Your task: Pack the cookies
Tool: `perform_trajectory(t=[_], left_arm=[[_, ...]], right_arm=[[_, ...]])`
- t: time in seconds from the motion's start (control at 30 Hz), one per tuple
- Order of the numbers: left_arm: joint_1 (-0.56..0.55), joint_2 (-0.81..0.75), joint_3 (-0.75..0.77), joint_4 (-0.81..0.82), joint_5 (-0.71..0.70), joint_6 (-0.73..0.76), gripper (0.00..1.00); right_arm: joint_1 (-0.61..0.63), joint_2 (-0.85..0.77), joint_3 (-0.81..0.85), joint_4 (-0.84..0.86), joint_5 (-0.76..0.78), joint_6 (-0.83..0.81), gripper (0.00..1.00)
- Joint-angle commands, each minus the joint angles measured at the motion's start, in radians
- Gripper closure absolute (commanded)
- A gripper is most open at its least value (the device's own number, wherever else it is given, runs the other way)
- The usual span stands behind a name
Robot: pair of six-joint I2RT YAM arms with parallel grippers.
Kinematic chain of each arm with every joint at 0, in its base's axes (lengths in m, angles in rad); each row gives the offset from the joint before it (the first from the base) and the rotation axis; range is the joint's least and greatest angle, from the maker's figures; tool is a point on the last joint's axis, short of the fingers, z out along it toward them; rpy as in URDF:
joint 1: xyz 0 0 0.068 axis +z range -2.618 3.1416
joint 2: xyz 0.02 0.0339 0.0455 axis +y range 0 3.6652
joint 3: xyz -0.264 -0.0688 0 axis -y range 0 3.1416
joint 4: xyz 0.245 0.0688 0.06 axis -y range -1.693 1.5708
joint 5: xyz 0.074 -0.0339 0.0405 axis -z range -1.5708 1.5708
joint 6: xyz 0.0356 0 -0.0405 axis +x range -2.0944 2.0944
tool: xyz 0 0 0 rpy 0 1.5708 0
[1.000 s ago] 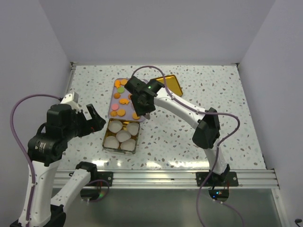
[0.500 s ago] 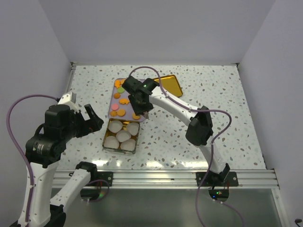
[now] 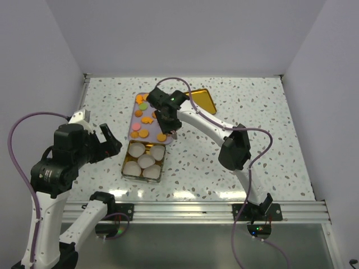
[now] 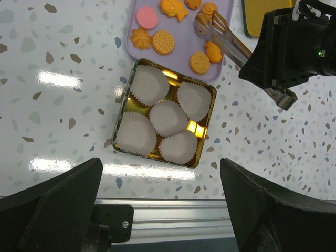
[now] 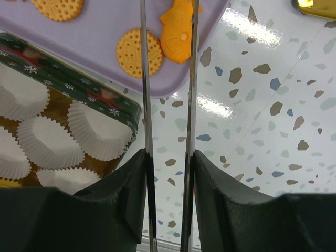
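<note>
Two grippers, one tin, one tray, one lid and one pair of tongs were on the speckled table (image 3: 269, 129).

Left gripper (image 3: 110, 139): raised above the table's left side, fingers spread wide, nothing between them.

Tin (image 4: 206, 128): square, gold inside, patterned green outside, just right of the left gripper and close to the near edge. It held five white paper cups (image 4: 167, 116), four round one in the middle. No cookie lay in any cup.

Tray (image 4: 178, 26): lilac, touching or just beyond the tin's far side. All the cookies (image 4: 163, 42) lay flat on it: mostly orange rounds and shaped pieces, one pink, one green.

Right gripper (image 3: 167, 120): over the tray's right edge, fingers clamped on the metal tongs (image 5: 145, 105). The tong blades stood apart and reached out over the tray. In the right wrist view a fish-shaped orange cookie (image 5: 178, 37) showed between them; whether they touched it could not be told.

Lid (image 3: 203, 101): gold, flat on the table, right of the tray's far end.
</note>
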Motion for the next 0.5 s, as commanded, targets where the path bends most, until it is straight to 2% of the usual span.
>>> perform_trajectory(t=[0.0,0.3,0.47], left_arm=[[-0.004,0.008,0.012,0.033,-0.005,0.027,0.00],[-0.004,0.028,0.028,0.034,-0.072,0.029,0.00],[-0.004,0.037,0.038,0.036,-0.112,0.024,0.00]], right_arm=[[-0.002,0.003,0.061,-0.018,-0.024,-0.017,0.66],[-0.004,-0.063,0.175,-0.081,-0.015,-0.005,0.66],[-0.002,-0.166,0.123,-0.071,-0.055,0.025,0.66]])
